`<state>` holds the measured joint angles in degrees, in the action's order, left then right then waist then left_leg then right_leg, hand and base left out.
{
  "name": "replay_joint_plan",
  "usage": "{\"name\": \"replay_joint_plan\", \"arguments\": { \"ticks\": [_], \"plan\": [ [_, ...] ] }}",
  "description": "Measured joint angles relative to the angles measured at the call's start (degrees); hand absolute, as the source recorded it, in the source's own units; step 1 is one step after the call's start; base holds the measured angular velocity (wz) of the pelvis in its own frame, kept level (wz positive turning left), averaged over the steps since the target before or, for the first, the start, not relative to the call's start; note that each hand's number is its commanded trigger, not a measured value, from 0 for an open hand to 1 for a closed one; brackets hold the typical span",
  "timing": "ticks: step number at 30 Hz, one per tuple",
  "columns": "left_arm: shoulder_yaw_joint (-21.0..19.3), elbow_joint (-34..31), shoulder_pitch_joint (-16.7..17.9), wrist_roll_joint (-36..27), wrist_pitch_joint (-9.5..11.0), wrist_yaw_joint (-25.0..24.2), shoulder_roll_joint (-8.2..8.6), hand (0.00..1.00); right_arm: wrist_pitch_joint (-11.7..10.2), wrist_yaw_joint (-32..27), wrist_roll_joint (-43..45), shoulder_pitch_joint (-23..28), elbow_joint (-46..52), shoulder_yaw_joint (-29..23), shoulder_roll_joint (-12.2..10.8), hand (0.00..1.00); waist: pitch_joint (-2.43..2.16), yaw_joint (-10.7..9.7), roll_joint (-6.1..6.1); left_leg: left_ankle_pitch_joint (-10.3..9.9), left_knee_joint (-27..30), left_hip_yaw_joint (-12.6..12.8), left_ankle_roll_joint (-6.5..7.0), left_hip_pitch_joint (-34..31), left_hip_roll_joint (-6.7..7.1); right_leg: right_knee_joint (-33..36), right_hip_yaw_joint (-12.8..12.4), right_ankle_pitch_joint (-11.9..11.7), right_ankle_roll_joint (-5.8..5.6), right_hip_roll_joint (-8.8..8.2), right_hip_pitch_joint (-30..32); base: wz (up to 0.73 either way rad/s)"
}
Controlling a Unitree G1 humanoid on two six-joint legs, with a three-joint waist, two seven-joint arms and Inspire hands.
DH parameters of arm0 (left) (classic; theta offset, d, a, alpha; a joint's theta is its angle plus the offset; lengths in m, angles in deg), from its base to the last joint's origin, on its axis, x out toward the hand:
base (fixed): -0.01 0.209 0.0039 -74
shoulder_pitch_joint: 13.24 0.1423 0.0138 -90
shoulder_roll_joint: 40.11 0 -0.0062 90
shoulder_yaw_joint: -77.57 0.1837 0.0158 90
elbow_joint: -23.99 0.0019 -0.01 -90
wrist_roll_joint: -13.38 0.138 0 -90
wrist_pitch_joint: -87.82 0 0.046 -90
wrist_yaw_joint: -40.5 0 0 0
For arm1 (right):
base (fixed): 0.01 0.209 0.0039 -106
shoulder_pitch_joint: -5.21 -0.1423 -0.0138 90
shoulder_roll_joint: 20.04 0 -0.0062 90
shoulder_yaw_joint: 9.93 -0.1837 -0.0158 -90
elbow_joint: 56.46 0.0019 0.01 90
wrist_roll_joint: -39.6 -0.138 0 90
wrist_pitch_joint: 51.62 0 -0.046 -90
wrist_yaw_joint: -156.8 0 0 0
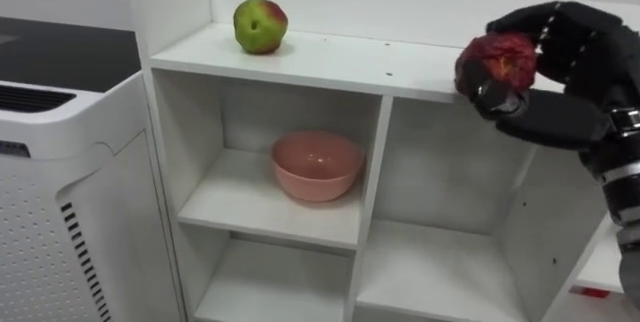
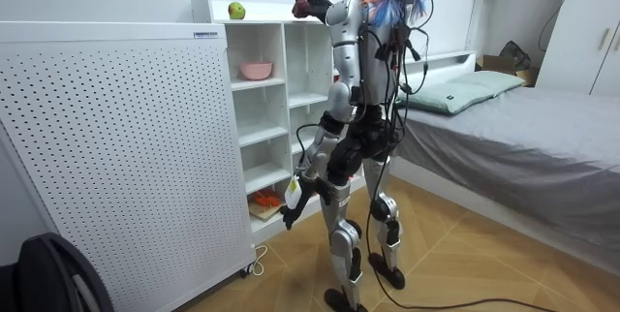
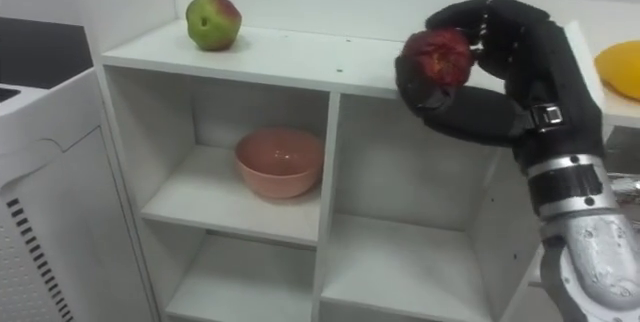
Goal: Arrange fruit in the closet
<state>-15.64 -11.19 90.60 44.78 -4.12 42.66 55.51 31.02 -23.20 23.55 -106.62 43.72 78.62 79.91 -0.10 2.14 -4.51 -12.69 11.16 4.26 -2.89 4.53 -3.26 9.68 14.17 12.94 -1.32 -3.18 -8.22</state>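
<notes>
My right hand (image 1: 560, 82) is shut on a dark red fruit (image 1: 498, 60) and holds it at the front edge of the white closet's top shelf (image 1: 340, 62), toward its right side. The fruit sits between thumb and curled fingers, just above the shelf edge. A green-and-red apple (image 1: 260, 25) stands on the same top shelf at the back left. In the room view I stand upright facing the closet (image 2: 291, 89), right arm raised to its top. My left hand (image 2: 291, 205) hangs low at my side.
A pink bowl (image 1: 317, 165) sits in the upper left compartment. A yellow fruit (image 3: 618, 68) lies beyond the closet's right wall. A white perforated cabinet (image 1: 60, 212) adjoins the closet's left side. A bed (image 2: 523, 128) stands to my right. Orange items (image 2: 263, 199) lie on a low shelf.
</notes>
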Motion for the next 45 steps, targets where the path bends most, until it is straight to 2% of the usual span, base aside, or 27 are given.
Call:
{"name": "replay_joint_plan", "arguments": {
  "ticks": [5,6,7,13,17,20,22,26,28,29,30,32,35,36,37,40,43,45],
  "plan": [
    [0.06,-0.02,-0.85,-0.43,0.81,0.16,-0.21,0.00,0.21,6.33,0.03,3.16,5.34,2.86,-0.26,1.00,-0.23,0.12,-0.04,0.01,-0.32,0.05,0.01,0.44,0.02,0.00,-0.79,-0.01,0.00,0.01,-0.15,-0.02],
    [0.08,-0.02,-0.92,-0.43,0.85,0.16,-0.20,0.00,1.01,7.76,0.04,3.66,6.29,2.92,-0.36,1.00,-0.22,0.25,-0.05,0.01,-0.42,0.13,0.01,0.74,0.02,-0.01,-0.99,-0.01,0.00,0.03,-0.31,-0.04],
    [0.10,0.42,-1.11,-0.42,0.93,0.18,-0.20,0.00,1.22,9.06,0.02,4.15,6.71,2.98,-0.37,1.00,-0.08,0.67,0.14,0.01,-0.45,0.16,0.01,0.95,0.02,-0.02,-1.31,-0.01,0.00,0.07,-0.49,-0.05],
    [2.78,1.24,-1.36,-0.45,0.78,0.16,-0.51,0.00,2.48,13.93,0.14,5.88,8.25,5.41,-1.05,1.00,0.00,1.50,0.21,0.01,-0.36,0.31,0.01,1.04,-0.01,0.00,-1.58,-0.01,0.01,0.13,-0.48,0.00],
    [4.45,2.21,-1.61,-0.45,0.78,0.20,-1.24,0.00,2.49,16.07,0.55,7.15,8.49,8.68,-1.08,1.00,-0.01,1.79,0.03,0.03,-0.26,0.20,0.04,0.97,-0.01,0.01,-1.47,-0.05,0.07,0.12,-0.56,0.01],
    [5.81,2.16,-1.94,-0.44,0.77,0.81,-1.93,0.00,2.51,17.14,1.65,10.33,8.08,10.52,-1.31,1.00,0.28,2.70,-0.60,0.03,-0.05,0.14,0.03,0.86,-0.01,0.00,-1.30,-0.05,0.08,0.12,-0.63,0.00],
    [6.37,2.18,-2.38,-0.47,0.78,1.16,-2.05,0.00,2.88,18.21,3.23,12.05,7.05,12.31,-1.60,1.00,0.22,3.08,-1.22,0.03,0.70,-0.31,0.04,-0.89,-0.03,0.05,-0.50,-0.22,0.11,0.07,0.23,0.10],
    [9.26,3.26,-5.36,-0.93,0.79,0.89,-2.32,0.00,2.96,18.35,6.26,11.90,2.09,14.05,-2.47,1.00,0.34,3.37,-1.09,0.16,2.79,-1.19,0.25,-4.73,-0.11,0.19,0.29,-1.03,0.31,0.10,2.93,0.12],
    [10.41,4.85,-6.78,-2.16,0.78,0.60,-2.32,0.00,3.30,18.03,10.75,11.89,-4.35,15.27,-3.21,1.00,0.69,4.39,-0.61,0.27,3.64,-1.28,0.39,-6.02,-0.09,0.50,0.40,-1.27,0.31,-0.03,3.93,0.00],
    [10.36,4.85,-6.90,-2.58,0.85,0.61,-2.37,0.00,3.35,18.03,12.06,11.89,-5.90,15.36,-3.42,1.00,0.63,4.54,-0.71,0.31,3.79,-1.37,0.46,-6.40,-0.09,1.02,0.47,-1.27,0.31,-0.07,4.46,0.12],
    [10.36,4.85,-7.26,-3.73,1.04,0.61,-2.54,0.00,3.40,17.63,13.83,11.89,-8.37,15.35,-3.94,1.00,1.02,4.40,-0.16,0.36,4.77,-1.91,0.53,-8.17,-0.10,2.14,1.04,-1.24,0.31,-0.23,5.97,0.16],
    [10.36,4.92,-8.30,-4.79,1.20,0.67,-2.50,0.00,3.24,16.40,15.67,11.74,-10.60,15.34,-4.15,1.00,1.12,4.48,0.02,0.39,6.88,-2.20,0.59,-11.76,-0.24,4.43,1.51,-1.13,0.42,-0.50,9.42,0.16],
    [10.62,7.73,-10.00,-7.30,2.23,1.37,-2.24,0.00,2.93,14.77,17.10,10.73,-17.45,15.33,-6.06,1.00,1.43,4.50,0.34,0.48,10.00,-3.05,0.75,-16.51,-0.09,8.89,1.83,-0.37,0.69,-1.23,14.36,0.15],
    [11.11,8.80,-10.56,-9.15,2.61,1.77,-2.28,0.00,2.31,13.89,18.01,9.43,-20.65,15.33,-6.51,1.00,1.64,4.52,0.24,0.42,12.56,-3.04,0.84,-19.46,0.08,12.26,1.92,0.68,0.78,-1.95,17.45,0.16],
    [11.64,9.84,-11.73,-10.07,2.86,2.02,-2.28,0.00,2.03,12.60,18.81,7.79,-23.94,15.29,-7.01,1.00,2.16,4.47,0.31,0.22,15.11,-3.02,1.12,-22.25,0.12,15.59,2.07,1.56,1.01,-2.63,20.35,0.17],
    [13.35,11.55,-14.09,-11.98,4.19,2.53,-2.35,0.00,1.20,9.61,21.32,4.42,-31.17,15.37,-7.75,1.00,2.85,4.79,0.77,-0.53,21.04,-2.60,1.71,-29.54,0.04,22.98,2.93,4.07,1.77,-4.14,27.48,0.19],
    [14.22,11.06,-14.47,-13.98,5.21,2.88,-2.52,0.00,0.39,7.65,23.21,3.44,-34.44,15.39,-7.74,1.00,3.39,5.57,1.56,-1.80,27.33,-2.68,1.81,-36.55,0.11,30.84,2.18,6.99,2.68,-5.70,34.87,0.05],
    [15.00,11.06,-14.15,-15.77,5.37,3.78,-2.82,0.00,0.39,7.06,23.73,3.35,-35.96,15.39,-7.64,1.00,3.39,6.22,1.64,-2.22,30.49,-2.45,1.76,-40.11,0.12,35.36,1.12,8.65,2.73,-6.55,39.19,-0.02]
  ]
}}
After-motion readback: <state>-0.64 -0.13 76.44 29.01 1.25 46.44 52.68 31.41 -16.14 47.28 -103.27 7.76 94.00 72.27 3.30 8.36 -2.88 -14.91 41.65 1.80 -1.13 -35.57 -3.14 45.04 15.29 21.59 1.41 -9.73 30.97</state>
